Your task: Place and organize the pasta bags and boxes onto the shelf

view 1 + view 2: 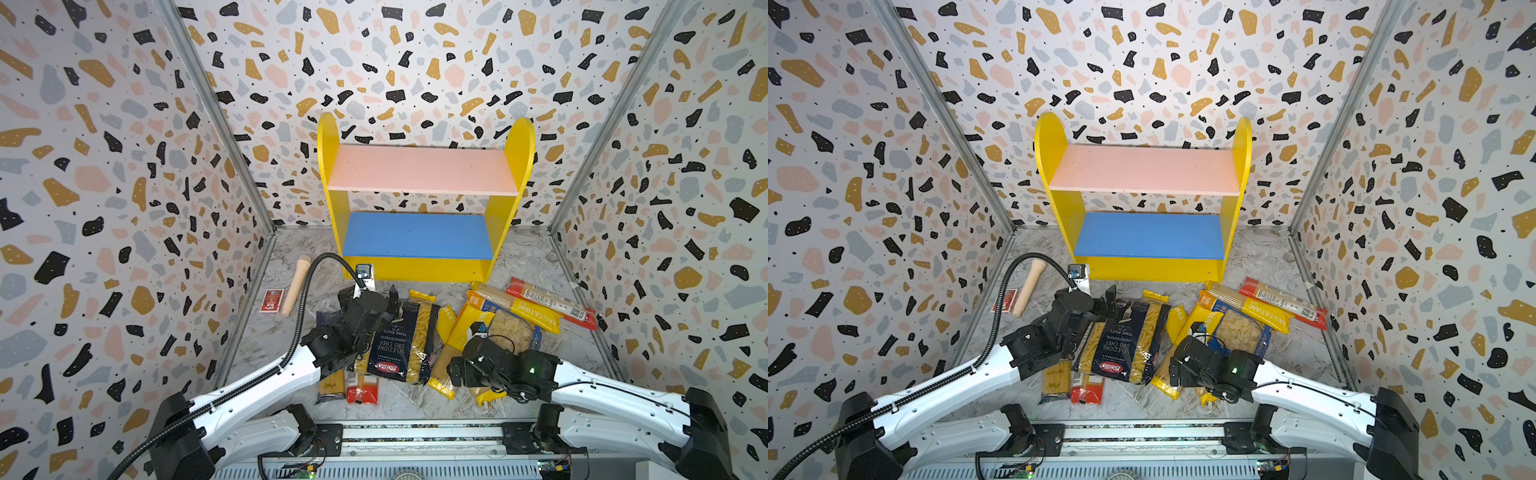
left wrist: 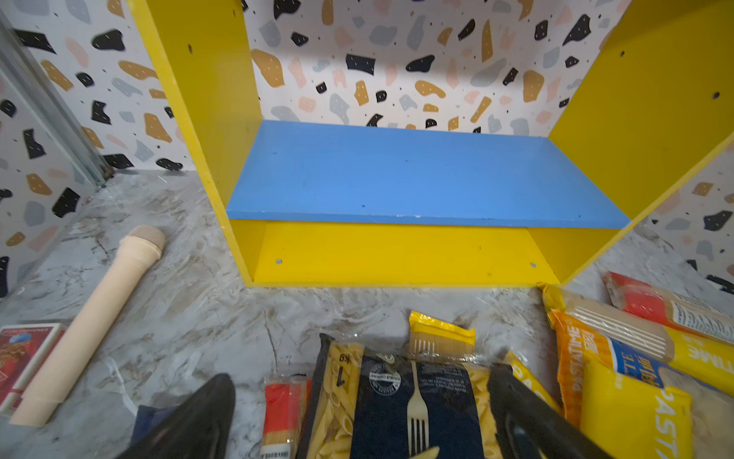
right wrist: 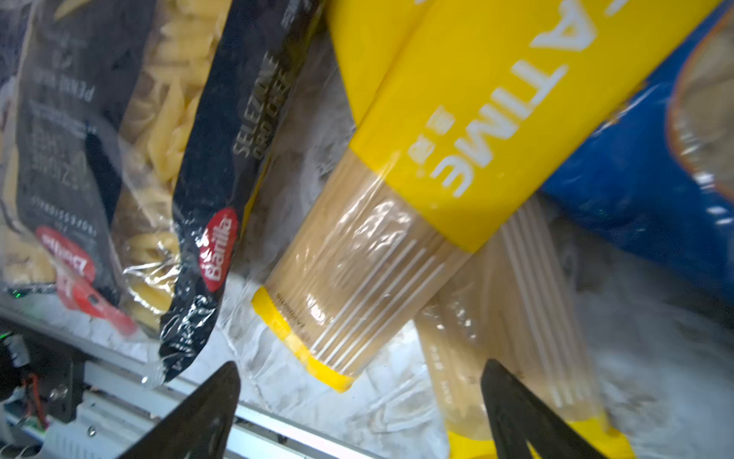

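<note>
Your left fingers (image 2: 190, 425) are spread wide, straddling the top end of the Barilla penne bag (image 1: 401, 340). Your right fingers (image 3: 198, 417) are spread too, empty, over a PASTATIME spaghetti pack (image 3: 437, 139). Every pack lies on the tabletop (image 1: 519, 257) in front of the bare shelf (image 1: 332, 166). The slick bag rests on other packs, so it may sag or drag them along. The crossed spaghetti packs could snag. Your arms cover the packs underneath, so you can't count them.

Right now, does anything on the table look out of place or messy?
The pasta packs lie in a jumbled, overlapping heap before the bare shelf. A beige stick and a small red box, left of the heap, are not pasta. No spill shows.
</note>
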`<action>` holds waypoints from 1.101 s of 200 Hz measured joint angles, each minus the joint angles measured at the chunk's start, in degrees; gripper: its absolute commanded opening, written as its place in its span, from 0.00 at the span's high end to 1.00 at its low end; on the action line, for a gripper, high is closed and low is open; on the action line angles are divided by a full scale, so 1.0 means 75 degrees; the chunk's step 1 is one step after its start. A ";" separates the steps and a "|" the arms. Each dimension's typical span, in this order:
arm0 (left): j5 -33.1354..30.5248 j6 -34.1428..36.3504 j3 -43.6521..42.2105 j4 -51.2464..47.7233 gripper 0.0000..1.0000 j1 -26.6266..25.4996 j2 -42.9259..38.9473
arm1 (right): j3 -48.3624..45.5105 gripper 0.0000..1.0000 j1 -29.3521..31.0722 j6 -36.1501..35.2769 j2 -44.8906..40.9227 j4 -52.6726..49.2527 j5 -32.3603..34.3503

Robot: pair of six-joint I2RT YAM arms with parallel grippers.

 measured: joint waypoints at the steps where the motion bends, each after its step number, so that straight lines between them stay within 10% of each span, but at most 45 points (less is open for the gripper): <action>1: 0.0012 -0.0006 0.0000 -0.0015 0.00 0.0000 -0.0003 | -0.0017 0.05 0.0009 0.0012 0.0000 0.0020 -0.0015; 220: 0.0962 -0.0230 0.0318 -0.1617 0.00 -0.0020 -0.0918 | -0.2157 0.11 0.0102 0.1883 -0.0551 0.2871 -0.1011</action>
